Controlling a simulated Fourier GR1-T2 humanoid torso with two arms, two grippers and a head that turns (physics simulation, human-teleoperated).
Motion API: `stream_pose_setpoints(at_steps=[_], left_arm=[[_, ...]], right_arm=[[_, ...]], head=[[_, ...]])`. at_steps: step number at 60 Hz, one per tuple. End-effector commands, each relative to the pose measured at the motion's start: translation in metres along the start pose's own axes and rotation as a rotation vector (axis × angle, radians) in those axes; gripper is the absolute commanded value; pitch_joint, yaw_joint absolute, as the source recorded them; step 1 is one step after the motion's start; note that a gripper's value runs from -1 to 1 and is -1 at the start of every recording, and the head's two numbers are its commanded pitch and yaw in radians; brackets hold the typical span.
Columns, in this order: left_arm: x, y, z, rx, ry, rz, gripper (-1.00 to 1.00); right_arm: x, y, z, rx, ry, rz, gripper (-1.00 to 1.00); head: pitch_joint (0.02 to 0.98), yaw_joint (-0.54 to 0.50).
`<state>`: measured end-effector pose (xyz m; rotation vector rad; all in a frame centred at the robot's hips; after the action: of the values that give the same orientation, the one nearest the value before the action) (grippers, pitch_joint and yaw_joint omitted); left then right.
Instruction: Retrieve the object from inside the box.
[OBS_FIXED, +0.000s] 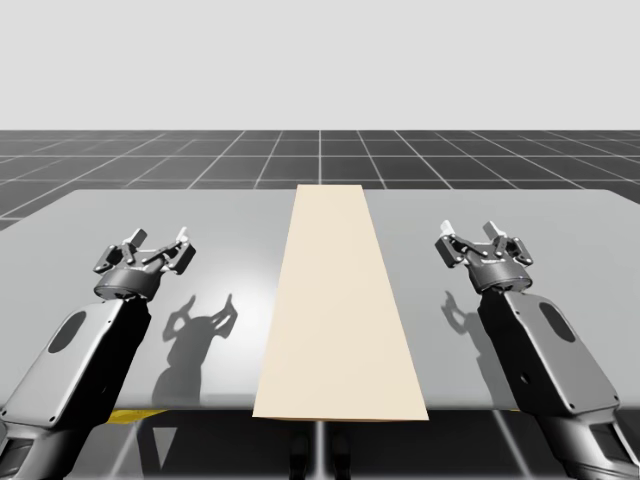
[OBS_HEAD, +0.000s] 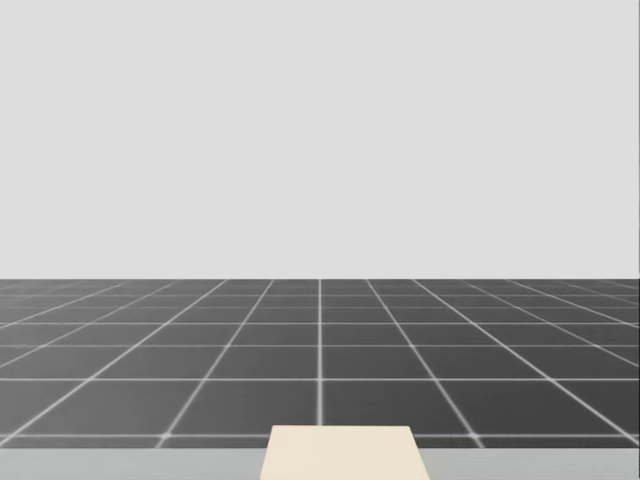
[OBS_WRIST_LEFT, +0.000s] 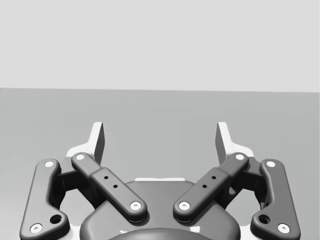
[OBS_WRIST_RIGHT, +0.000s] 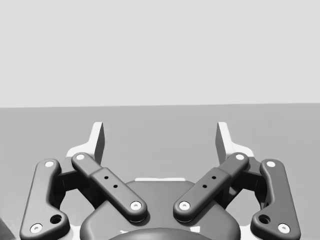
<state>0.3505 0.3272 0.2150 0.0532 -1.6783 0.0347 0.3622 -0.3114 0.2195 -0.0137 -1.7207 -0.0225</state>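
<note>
My left gripper and right gripper hover wide open and empty, one each side of a long flat beige strip on the smooth grey table — likely parked symmetrically, ready to reach inward; where the box and its object lie I cannot tell.

The high view looks down from above the table, from my side, wide. The head view faces level over the grid floor; both share the beige strip. The 2 wrist views sit close behind the left fingers and the right fingers, looking ahead of them across the table.
</note>
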Motion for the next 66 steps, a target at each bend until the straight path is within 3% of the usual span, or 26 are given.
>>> stream_pose_setpoints(at_steps=[1,6,8,10,12,15,20,21,22,30,32,45,54,57,66], left_arm=[[-0.001,0.000,0.000,0.000,0.001,-0.002,-1.00],[-0.001,0.000,0.000,-0.007,0.010,0.000,-1.00],[-0.002,0.001,-0.001,-0.027,0.034,-0.001,-1.00],[-0.005,0.001,0.000,-0.076,0.076,-0.024,-1.00],[-0.008,0.001,0.000,-0.105,0.095,-0.059,-1.00],[-0.014,0.002,0.002,-0.179,0.152,-0.084,-1.00],[-0.020,-0.001,0.006,-0.263,0.193,-0.086,-1.00],[-0.021,-0.002,0.007,-0.275,0.192,-0.087,-1.00],[-0.022,-0.006,0.009,-0.323,0.198,-0.086,-1.00],[-0.023,-0.025,0.024,-0.534,0.206,-0.107,-1.00],[-0.024,-0.030,0.028,-0.589,0.201,-0.111,-1.00],[-0.023,-0.067,0.057,-0.870,0.162,-0.207,-1.00],[-0.021,-0.097,0.077,-1.011,0.174,-0.278,-1.00],[-0.023,-0.107,0.083,-1.053,0.183,-0.301,-1.00],[-0.027,-0.124,0.088,-1.115,0.199,-0.317,-1.00]], right_arm=[[0.000,0.001,0.003,0.007,0.014,-0.019,-1.00],[-0.003,-0.001,0.002,0.054,0.036,-0.019,-1.00],[-0.004,-0.002,0.002,0.065,0.045,0.004,-1.00],[-0.006,-0.005,0.002,0.100,0.063,0.029,-1.00],[-0.007,-0.006,0.003,0.128,0.086,0.016,-1.00],[-0.012,-0.007,0.006,0.199,0.118,0.047,-1.00],[-0.017,-0.005,0.010,0.294,0.149,0.048,-1.00],[-0.018,-0.005,0.010,0.316,0.146,0.064,-1.00],[-0.020,-0.004,0.013,0.363,0.160,0.058,-1.00],[-0.026,0.001,0.024,0.519,0.159,0.088,-1.00],[-0.028,0.003,0.028,0.573,0.151,0.113,-1.00],[-0.028,0.015,0.048,0.801,0.121,0.144,-1.00],[-0.028,0.015,0.057,0.836,0.077,0.170,-1.00],[-0.030,0.015,0.060,0.834,0.064,0.162,-1.00],[-0.030,0.012,0.066,0.845,0.038,0.170,-1.00]], head=[[0.059,0.00],[0.060,0.00],[0.060,0.00],[0.061,0.00],[0.061,0.00],[0.059,0.00],[0.059,0.00],[0.058,0.00],[0.057,-0.01],[0.053,-0.01],[0.054,-0.01],[0.051,-0.02],[0.050,-0.02],[0.048,-0.02],[0.047,-0.02]])
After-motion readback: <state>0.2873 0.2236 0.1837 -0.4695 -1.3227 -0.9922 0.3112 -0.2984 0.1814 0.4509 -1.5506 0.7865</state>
